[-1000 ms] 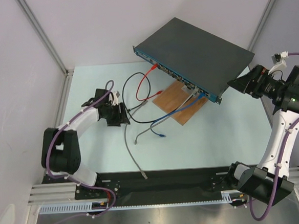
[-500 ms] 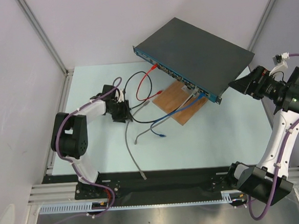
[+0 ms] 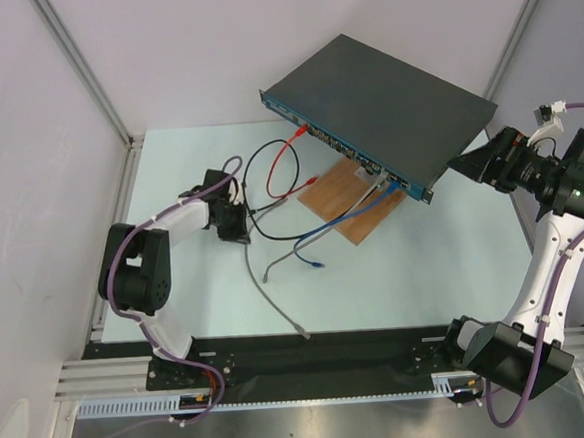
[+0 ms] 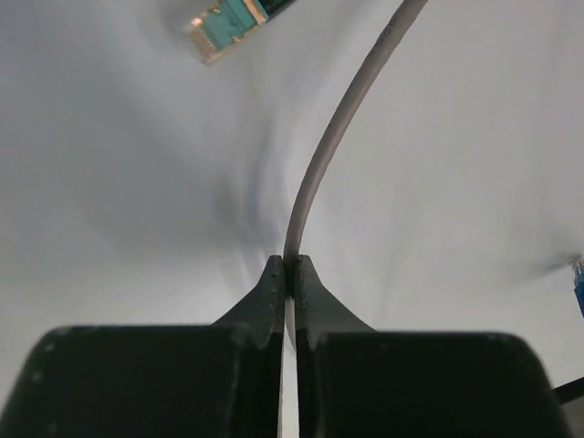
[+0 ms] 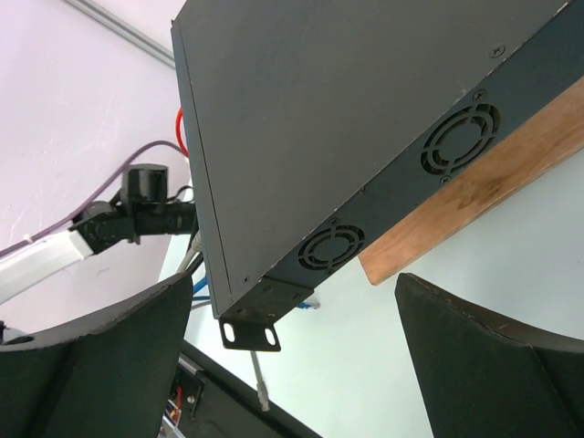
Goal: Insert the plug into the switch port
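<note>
The switch [image 3: 384, 97] is a flat black box resting tilted on a wooden board [image 3: 346, 200]; its blue port strip [image 3: 342, 143] faces front-left with red, black, blue and grey cables plugged in. My left gripper [image 3: 238, 226] is low at the table's left. In its wrist view the left gripper [image 4: 288, 265] is shut on a grey cable [image 4: 319, 155]. That cable runs to a free plug [image 3: 302, 332] near the front rail. My right gripper [image 3: 466, 162] hangs open by the switch's right end; in the right wrist view the right gripper [image 5: 292, 356] is empty.
A teal-booted loose plug [image 4: 224, 23] lies ahead of the left fingers. A blue cable's loose end [image 3: 318, 267] and another grey end [image 3: 266, 279] lie mid-table. The switch's mounting ear [image 5: 251, 324] juts out between the right fingers. Frame posts stand at both back corners.
The left gripper slid in low over the table and closed on the grey cable. The cable's free plug end swung to the right along the front rail. The right arm barely moved.
</note>
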You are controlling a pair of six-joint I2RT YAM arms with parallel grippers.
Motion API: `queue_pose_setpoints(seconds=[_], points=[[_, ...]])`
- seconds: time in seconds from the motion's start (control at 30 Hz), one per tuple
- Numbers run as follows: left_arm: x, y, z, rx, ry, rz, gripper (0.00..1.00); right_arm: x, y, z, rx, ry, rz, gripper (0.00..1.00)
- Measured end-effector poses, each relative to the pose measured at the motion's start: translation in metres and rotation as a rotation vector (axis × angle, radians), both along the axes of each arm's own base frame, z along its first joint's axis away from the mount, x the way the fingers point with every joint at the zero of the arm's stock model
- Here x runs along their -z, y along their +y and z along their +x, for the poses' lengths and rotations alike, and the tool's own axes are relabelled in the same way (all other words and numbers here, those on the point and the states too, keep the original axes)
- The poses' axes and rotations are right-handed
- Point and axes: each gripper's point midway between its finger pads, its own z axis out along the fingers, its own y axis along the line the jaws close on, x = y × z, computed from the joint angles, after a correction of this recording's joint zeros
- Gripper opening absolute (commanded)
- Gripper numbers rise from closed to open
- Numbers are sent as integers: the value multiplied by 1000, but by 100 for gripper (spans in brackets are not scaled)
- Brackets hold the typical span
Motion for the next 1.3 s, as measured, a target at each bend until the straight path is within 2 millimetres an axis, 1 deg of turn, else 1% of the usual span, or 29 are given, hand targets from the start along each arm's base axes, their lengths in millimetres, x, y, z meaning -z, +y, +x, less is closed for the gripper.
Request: queue_pose_setpoints(seconds=[0.07,0.2,0.27,0.33,0.4,0.47,0.53,0.6,0.7,0.77,0.8,0.83,0.9,0.93,0.97,1.0,1.03,1.1,1.13,1.23,1.3], points=[[-10,8,1,-24,-20,3,0,0,0,0,0,-1,-1,100],[-37,41,0,-122,-65,-14,0,-4,-1,0,6,-14,-8,100],[-51,57,-3,-173,-90,-46,0,-7,-1,1,11,-30,-15,100],[-64,68,-9,-206,-120,-69,0,-13,0,1,15,-50,-19,100],[-80,69,-17,-213,-162,-89,0,-18,0,1,18,-69,-21,100],[-100,68,-23,-223,-215,-108,0,-24,0,2,17,-89,-25,100],[-121,71,-23,-252,-278,-116,0,-31,-1,4,18,-110,-29,99],[-137,76,-23,-297,-314,-109,0,-37,-1,5,20,-129,-32,100],[-169,78,-16,-338,-382,-127,0,-47,-1,7,20,-160,-25,100],[-198,75,-9,-331,-463,-140,0,-55,0,9,17,-180,-12,100],[-213,71,-6,-318,-506,-148,1,-58,1,10,15,-189,-8,100],[-230,62,-6,-290,-552,-164,0,-63,3,10,6,-207,-6,100],[-270,36,-10,-193,-664,-201,0,-73,9,11,-12,-238,4,100],[-295,23,-15,-135,-737,-225,0,-78,13,11,-24,-252,7,100],[-310,2,-25,-52,-777,-257,0,-83,19,10,-42,-270,10,100],[-325,-13,-36,17,-825,-279,0,-89,26,9,-60,-286,16,100],[-335,-23,-45,69,-857,-295,0,-93,34,7,-86,-302,19,100],[-351,-45,-68,191,-911,-330,0,-103,54,1,-146,-338,28,100],[-355,-53,-75,236,-928,-335,0,-107,61,-2,-173,-355,27,100],[-359,-73,-91,353,-969,-330,0,-121,97,-18,-293,-417,39,100],[-357,-92,-103,454,-1000,-317,0,-127,118,-31,-363,-447,51,100]])
